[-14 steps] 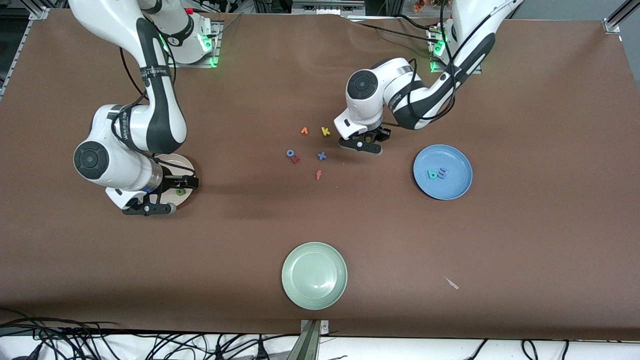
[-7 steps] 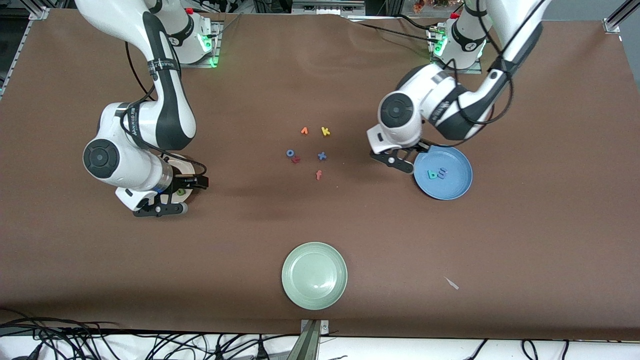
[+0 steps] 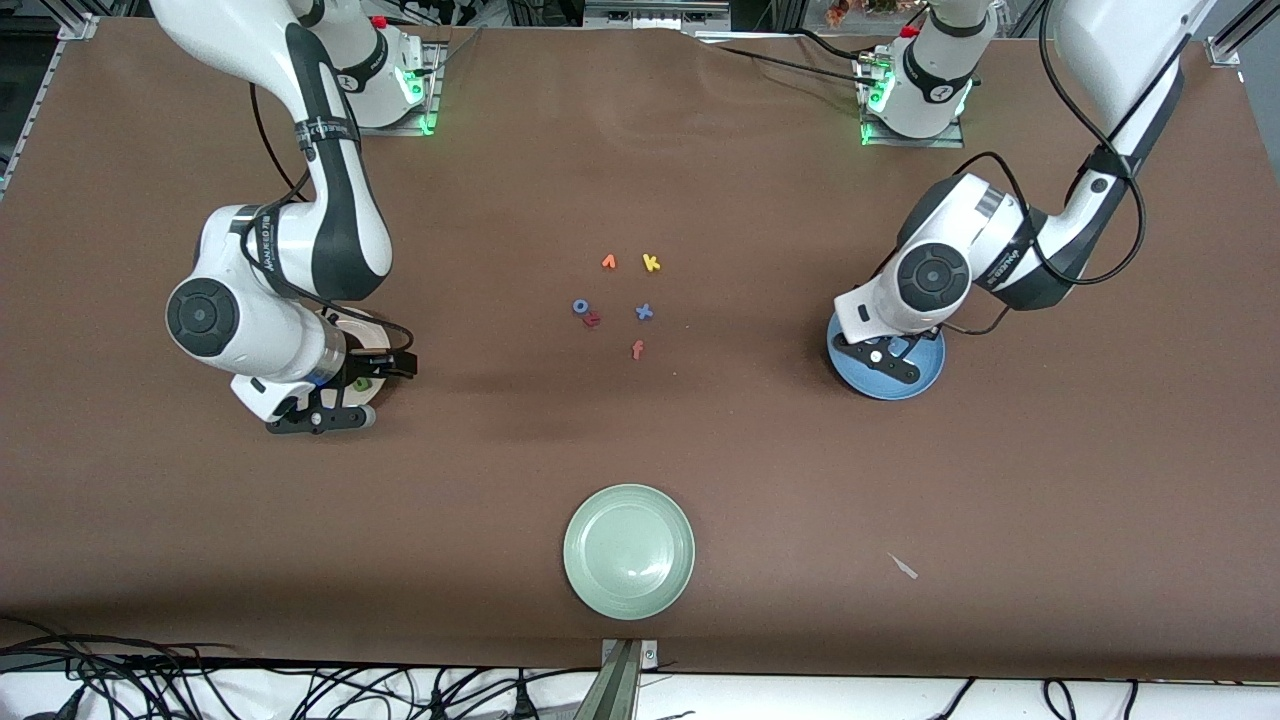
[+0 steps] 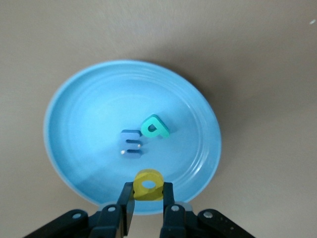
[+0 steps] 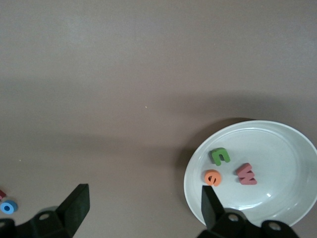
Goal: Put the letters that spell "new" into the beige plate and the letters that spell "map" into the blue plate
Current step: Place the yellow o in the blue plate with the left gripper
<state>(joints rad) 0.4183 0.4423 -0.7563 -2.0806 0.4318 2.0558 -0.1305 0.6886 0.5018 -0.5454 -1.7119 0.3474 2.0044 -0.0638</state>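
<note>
Left gripper (image 4: 148,206) hanging over blue plate (image 4: 74,99) rim, jaws clamping yellow p (image 4: 148,184); m (image 4: 132,143), a (image 4: 154,127) lying further toward plate centre. Right gripper (image 5: 141,206) waiting, jaws wide, beside beige plate (image 5: 297,144).

The left gripper (image 4: 148,206) is hanging over the rim of the blue plate (image 4: 64,99), its two dark fingers (image 4: 127,202) pinching the yellow p (image 4: 148,184) between them. Inside the plate, the light-blue m (image 4: 132,143) and the teal a (image 4: 154,127) are lying just beside each other near its middle.
</note>
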